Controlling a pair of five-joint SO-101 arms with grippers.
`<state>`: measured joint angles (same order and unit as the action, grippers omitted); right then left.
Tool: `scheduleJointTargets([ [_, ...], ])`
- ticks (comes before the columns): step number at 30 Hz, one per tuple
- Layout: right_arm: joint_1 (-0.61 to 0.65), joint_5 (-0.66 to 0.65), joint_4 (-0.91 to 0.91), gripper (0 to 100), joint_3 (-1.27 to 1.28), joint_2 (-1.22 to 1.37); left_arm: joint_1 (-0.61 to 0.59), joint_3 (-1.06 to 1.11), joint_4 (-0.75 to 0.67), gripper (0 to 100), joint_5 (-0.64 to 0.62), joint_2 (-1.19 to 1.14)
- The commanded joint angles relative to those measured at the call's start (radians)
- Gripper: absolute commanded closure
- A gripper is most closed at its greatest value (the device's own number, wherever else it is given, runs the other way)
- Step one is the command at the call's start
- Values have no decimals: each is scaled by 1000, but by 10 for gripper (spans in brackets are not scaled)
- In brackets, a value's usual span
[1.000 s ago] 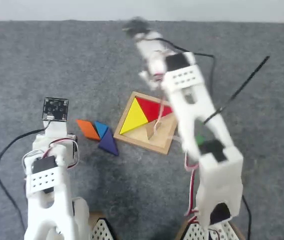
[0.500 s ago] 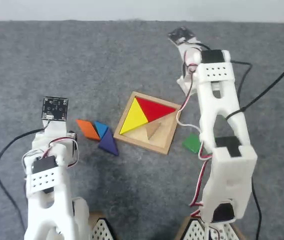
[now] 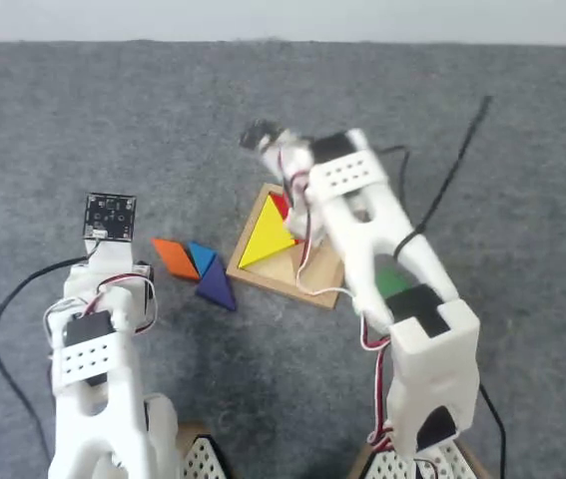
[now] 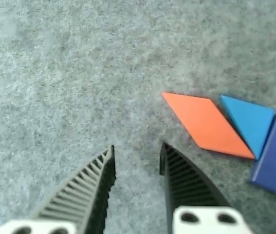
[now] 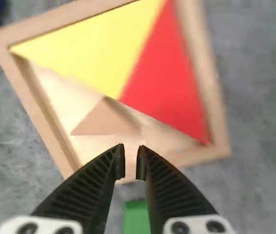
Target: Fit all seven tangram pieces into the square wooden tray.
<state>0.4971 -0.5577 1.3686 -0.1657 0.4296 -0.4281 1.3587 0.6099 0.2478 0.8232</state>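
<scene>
The square wooden tray (image 3: pixel 281 282) lay on the grey carpet (image 3: pixel 83 120) with the right arm (image 3: pixel 362 215) stretched over it and hiding much of its far side. Inside the tray sat a large yellow triangle (image 3: pixel 266 239) edge to edge with a large red triangle (image 5: pixel 162 87), and a small wood-coloured triangle (image 5: pixel 106 122) lay on the bare tray floor, its tip touching the line where those two met. The right gripper (image 5: pixel 130 148) hung over the tray's rim near that small triangle. Its jaws were drawn almost together, leaving only a sliver between them, and they held nothing. A green piece (image 3: pixel 394 282) lay on the carpet just outside the tray, partly under the right arm. On the other side of the tray, toward the left arm (image 3: pixel 98 339), three more pieces lay in a tight cluster. A dark blue triangle (image 3: pixel 217 286) was just beside the tray's corner, a light blue triangle (image 3: pixel 203 257) touched it, and an orange parallelogram (image 3: pixel 175 257) lay farthest from the tray, touching the light blue one. The left gripper (image 4: pixel 137 147) hovered over bare carpet near the orange parallelogram, well apart from the tray, with its jaws partly open and empty.
</scene>
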Motion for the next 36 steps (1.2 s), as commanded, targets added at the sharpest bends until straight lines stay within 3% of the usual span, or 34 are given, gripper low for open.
scheduleJointTargets([
  [1, 22, -63, -130, 923, 91, -82, -3, -15, -21, 848, -11, 31],
  [8, 18, -120, -165, 742, 132, -81, -3, -15, -21, 848, -11, 31],
  [14, 22, -178, -173, 742, 173, -82, -3, -15, -21, 848, -11, 31],
  [22, 33, -153, -116, 743, 170, -93, -5, -15, -21, 848, -11, 31],
  [28, 15, -98, -19, 823, 41, -94, -6, -15, -21, 848, -11, 31],
  [36, 27, -313, 202, 850, -104, -87, -6, -15, -21, 848, -11, 31],
])
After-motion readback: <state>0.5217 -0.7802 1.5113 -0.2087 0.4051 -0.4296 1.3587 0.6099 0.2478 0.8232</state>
